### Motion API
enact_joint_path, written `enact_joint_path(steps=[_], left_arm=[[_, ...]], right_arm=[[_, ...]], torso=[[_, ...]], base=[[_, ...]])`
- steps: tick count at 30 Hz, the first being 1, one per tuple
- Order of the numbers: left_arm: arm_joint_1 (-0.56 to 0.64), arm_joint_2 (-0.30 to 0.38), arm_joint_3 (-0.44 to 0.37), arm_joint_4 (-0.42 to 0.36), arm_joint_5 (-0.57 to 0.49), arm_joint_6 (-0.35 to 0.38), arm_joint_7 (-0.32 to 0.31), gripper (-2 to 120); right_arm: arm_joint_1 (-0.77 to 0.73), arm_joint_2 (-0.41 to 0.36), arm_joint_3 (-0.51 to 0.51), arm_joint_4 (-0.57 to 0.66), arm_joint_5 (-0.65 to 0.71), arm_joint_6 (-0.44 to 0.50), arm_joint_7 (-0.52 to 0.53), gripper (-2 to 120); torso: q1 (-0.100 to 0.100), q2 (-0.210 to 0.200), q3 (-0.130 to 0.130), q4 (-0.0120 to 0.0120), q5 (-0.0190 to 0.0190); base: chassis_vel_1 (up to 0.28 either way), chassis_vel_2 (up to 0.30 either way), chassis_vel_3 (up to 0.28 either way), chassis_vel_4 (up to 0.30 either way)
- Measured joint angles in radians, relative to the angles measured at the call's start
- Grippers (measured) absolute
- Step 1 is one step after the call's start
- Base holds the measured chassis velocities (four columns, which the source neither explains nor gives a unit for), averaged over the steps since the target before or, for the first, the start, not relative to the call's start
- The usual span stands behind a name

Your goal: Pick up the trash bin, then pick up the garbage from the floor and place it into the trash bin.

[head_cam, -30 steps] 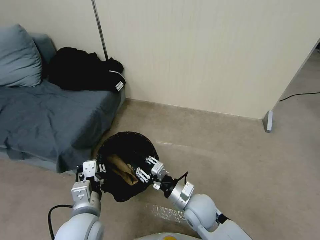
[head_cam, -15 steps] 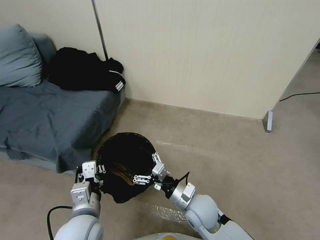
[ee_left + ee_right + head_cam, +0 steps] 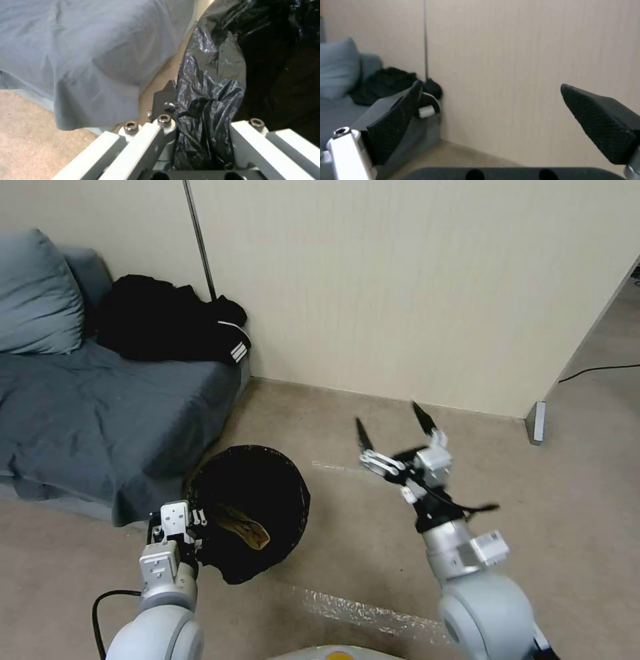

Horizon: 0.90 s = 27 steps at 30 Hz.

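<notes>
The trash bin (image 3: 280,480), lined with a black bag, stands on the floor beside the sofa. A tan scrap of garbage (image 3: 245,529) lies inside it. My left gripper (image 3: 179,521) is shut on the bin's near-left rim. In the left wrist view the left gripper (image 3: 200,112) pinches the crinkled black liner (image 3: 213,75), with one dark finger (image 3: 164,96) outside the rim. My right gripper (image 3: 392,425) is raised to the right of the bin, open and holding nothing. In the right wrist view the right gripper (image 3: 490,102) has only wall between its black pads (image 3: 395,117).
A grey-covered sofa (image 3: 100,413) with a pillow (image 3: 33,293) and a black jacket (image 3: 167,320) stands at the left, close to the bin. The beige wall (image 3: 400,280) runs behind. A partition foot (image 3: 535,421) and a cable (image 3: 593,370) are at the right. Shiny tape (image 3: 340,603) marks the floor.
My right gripper has lifted out of the bin's mouth and swung up and to the right, open. The tan scrap stays in the bin. The left gripper keeps its hold.
</notes>
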Motion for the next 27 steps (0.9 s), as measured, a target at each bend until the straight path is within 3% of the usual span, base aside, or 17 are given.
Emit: enact_joint_path(steps=[13,27], left_arm=[[0.022,0.007,-0.007,0.018,-0.038,-0.07,0.01,3],[-0.019,-0.008,0.027,0.02,-0.085,-0.049,0.012,3]], right_arm=[[-0.023,0.007,-0.032,-0.09,-0.003,0.044,0.034,100],[0.024,-0.007,-0.061,-0.107,0.003,0.054,0.023,100]], torso=[[0.0,0.0,0.0,0.0004,-0.0001],[0.0,0.0,0.0,0.0002,-0.0002]], base=[[0.0,0.0,0.0,0.0],[0.0,0.0,0.0,0.0]])
